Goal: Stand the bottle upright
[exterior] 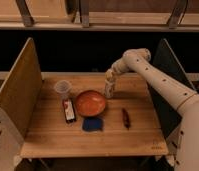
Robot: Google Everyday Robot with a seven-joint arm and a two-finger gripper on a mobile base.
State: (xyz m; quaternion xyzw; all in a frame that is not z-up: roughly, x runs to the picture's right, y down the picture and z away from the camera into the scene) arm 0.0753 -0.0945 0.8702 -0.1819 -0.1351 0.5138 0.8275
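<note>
**Gripper above the table, behind the bowl**

The gripper [110, 80] reaches down from the right and hangs above the table; its grip cannot be made out from here. It is held over the wooden table [138, 137], just beside the orange bowl [90, 103]'s right rear rim. Left of the bowl stands a clear cup [63, 89].

Tool [109, 79] fingers indistinct over table
</note>
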